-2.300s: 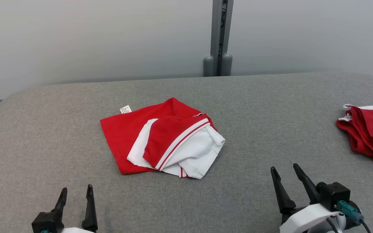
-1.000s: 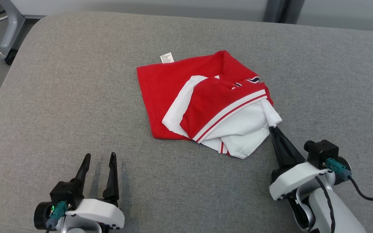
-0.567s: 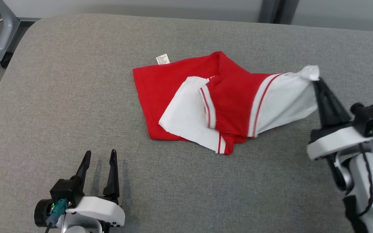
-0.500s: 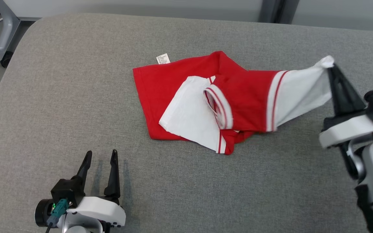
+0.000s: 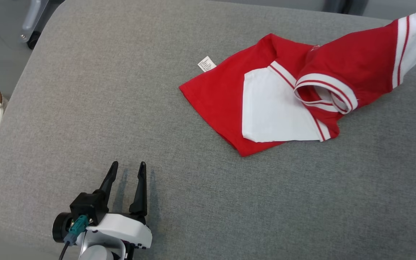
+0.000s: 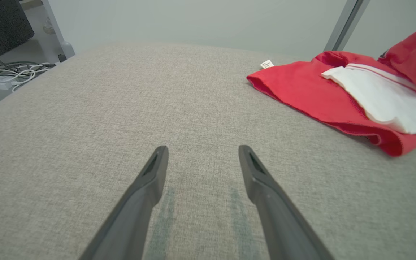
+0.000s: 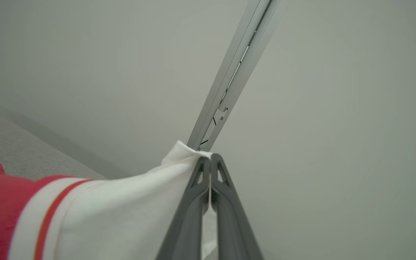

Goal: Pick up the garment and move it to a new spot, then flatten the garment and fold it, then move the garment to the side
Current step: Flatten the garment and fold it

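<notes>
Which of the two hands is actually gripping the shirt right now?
The right hand: it is pinched shut on the white end of the red-and-white shirt. The left hand stands open, apart from it.

1. Bright, even, diffuse light; no glare.
2. Faint soft shadows by the left gripper [image 5: 128, 164], at 6 o'clock in the left wrist view.
3. Right wrist view: garment [image 7: 121, 202] soft and blurred at 8 o'clock.

R gripper [image 7: 210, 159], open & empty secs ago, now pinches the garment [image 5: 215, 97] by its white end, drawn up & away, heap unfolded behind it.
</notes>
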### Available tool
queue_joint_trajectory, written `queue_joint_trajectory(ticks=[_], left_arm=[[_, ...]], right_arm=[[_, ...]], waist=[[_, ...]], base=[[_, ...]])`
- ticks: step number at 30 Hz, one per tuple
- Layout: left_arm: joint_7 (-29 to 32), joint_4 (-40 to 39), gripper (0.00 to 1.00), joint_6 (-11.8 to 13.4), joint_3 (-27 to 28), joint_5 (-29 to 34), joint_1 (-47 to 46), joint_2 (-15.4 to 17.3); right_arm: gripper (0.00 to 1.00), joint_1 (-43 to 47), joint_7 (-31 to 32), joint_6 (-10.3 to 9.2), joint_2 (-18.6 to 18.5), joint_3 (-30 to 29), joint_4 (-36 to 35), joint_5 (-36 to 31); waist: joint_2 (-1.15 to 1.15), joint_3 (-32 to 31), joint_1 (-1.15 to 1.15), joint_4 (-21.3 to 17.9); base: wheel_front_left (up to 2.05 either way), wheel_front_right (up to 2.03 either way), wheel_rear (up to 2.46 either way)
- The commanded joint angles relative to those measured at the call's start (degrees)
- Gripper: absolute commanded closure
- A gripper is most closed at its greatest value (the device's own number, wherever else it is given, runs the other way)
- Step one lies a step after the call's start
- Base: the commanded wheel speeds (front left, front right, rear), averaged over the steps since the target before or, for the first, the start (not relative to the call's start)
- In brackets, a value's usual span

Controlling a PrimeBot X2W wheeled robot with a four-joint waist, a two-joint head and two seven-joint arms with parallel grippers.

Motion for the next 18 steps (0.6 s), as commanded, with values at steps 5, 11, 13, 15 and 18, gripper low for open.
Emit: queue_joint_trajectory(ticks=[5, 11, 13, 15, 18], left_arm=[[-0.1, -0.7, 0.00, 0.3, -1.9, -1.0, -2.4, 0.2], [-0.1, -1.0, 0.00, 0.8, -2.3, -1.3, -2.4, 0.2], [-0.1, -0.9, 0.00, 1.0, -2.1, -1.3, -2.3, 0.2], [-0.1, -0.7, 0.00, 1.0, -2.0, -1.3, -2.5, 0.2], [-0.1, -0.6, 0.00, 0.9, -2.0, -1.1, -2.6, 0.3]], right_arm=[[0.00, -6.5, 1.5, -0.02, -0.1, -3.6, 7.3, -4.2], [0.00, -8.1, -0.3, -0.02, 2.5, -5.2, 9.9, -5.6], [0.00, -8.0, -0.8, -0.02, 3.5, -5.0, 10.3, -5.6], [0.00, -7.7, -1.1, -0.02, 4.8, -4.5, 10.6, -4.8], [0.00, -6.5, -1.3, -0.02, 6.8, -3.7, 9.5, -3.0]], waist=[[0.00, 3.7, 0.00, 3.5], [0.00, 4.6, 0.00, 3.8], [0.00, 4.6, 0.00, 3.5], [0.00, 4.3, 0.00, 3.1], [0.00, 3.7, 0.00, 2.3]], base=[[0.00, 0.00, 0.00], [0.00, 0.00, 0.00], [0.00, 0.00, 0.00], [0.00, 0.00, 0.00], [0.00, 0.00, 0.00]])
